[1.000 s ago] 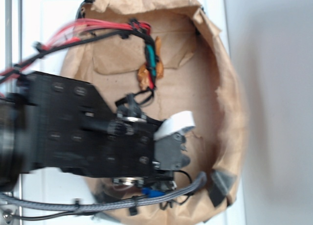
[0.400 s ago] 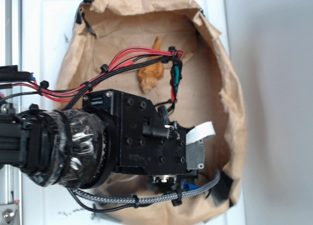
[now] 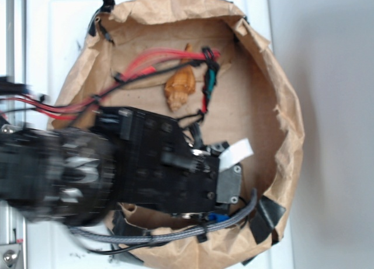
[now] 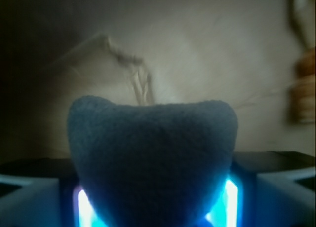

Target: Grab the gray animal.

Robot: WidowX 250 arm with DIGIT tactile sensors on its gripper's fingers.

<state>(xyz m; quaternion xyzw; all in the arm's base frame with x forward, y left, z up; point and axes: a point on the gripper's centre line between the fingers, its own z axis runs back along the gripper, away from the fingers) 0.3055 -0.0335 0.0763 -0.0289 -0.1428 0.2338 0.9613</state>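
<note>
The gray animal (image 4: 153, 158), a dark-gray felt plush, fills the lower middle of the wrist view. It sits sharp between my two fingers while the paper behind it is blurred. My gripper (image 4: 154, 207) is shut on it, with blue light glowing on both sides. In the exterior view the black arm and wrist block (image 3: 169, 169) cover the animal. Only the gripper's gray end plate (image 3: 229, 185) shows there, over the lower right floor of the brown paper bag (image 3: 274, 105).
An orange spiral seashell (image 3: 180, 88) lies on the bag floor above the arm; it also shows blurred at the wrist view's right edge (image 4: 302, 91). Crumpled bag walls ring the work area. Red and black cables (image 3: 146, 70) cross over it. A white tab (image 3: 236, 152) sticks out by the wrist.
The arm has swung right and turned, uncovering the seashell. In the last half second it shifted slightly and blurred with motion.
</note>
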